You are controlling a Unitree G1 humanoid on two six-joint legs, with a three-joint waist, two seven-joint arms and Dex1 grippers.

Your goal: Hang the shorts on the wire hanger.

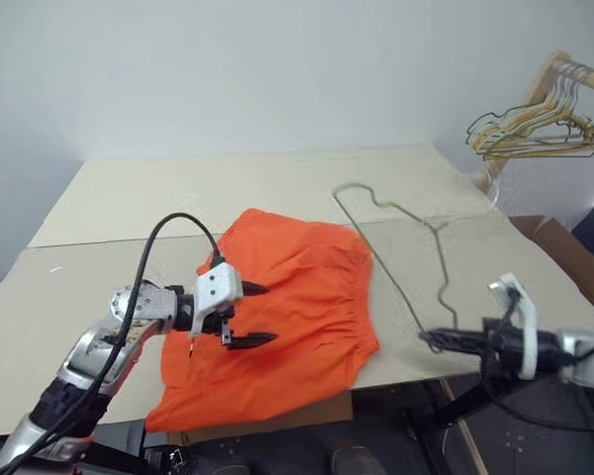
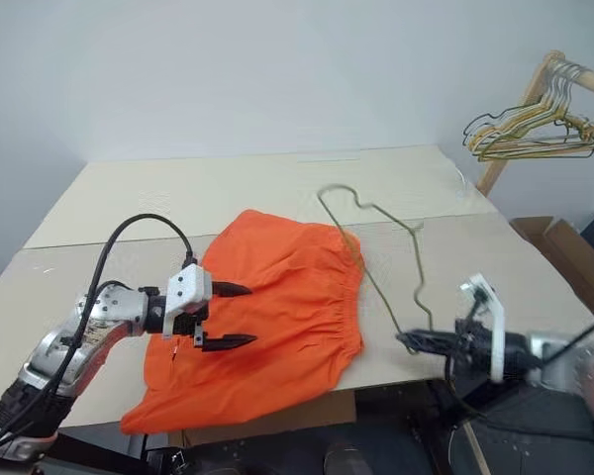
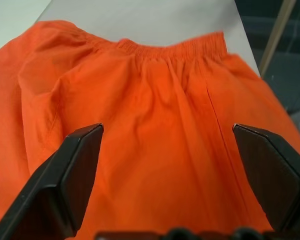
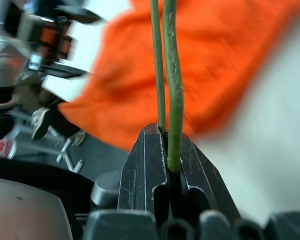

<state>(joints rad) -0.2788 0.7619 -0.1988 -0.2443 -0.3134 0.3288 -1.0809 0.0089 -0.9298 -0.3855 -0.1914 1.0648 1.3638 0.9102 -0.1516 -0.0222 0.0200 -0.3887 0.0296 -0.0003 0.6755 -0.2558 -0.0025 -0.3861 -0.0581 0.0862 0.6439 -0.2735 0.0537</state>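
A pale beige table (image 1: 277,188) stands against a plain white wall, and at the far right a wooden rack carries a bunch of yellow, green and pale hangers (image 1: 535,134). The shorts (image 1: 297,307) lie spread on the near part of the table, the gathered waistband along their right side and one leg end drooping over the near edge.

The left arm reaches in from the lower left, forearm angled up and across, with a black cable looping above it. The left gripper (image 1: 249,315) points to the right and slightly down over the left part of the shorts, its two black fingers spread wide apart with nothing between them; in the left wrist view the orange cloth lies beyond both fingers.

The right arm comes in low from the right edge. The right gripper (image 1: 438,339) points left, just off the table's near right edge, its jaws clamped on the wire hanger (image 1: 416,259). From there the hanger slants away over the table, its far end beside the waistband.
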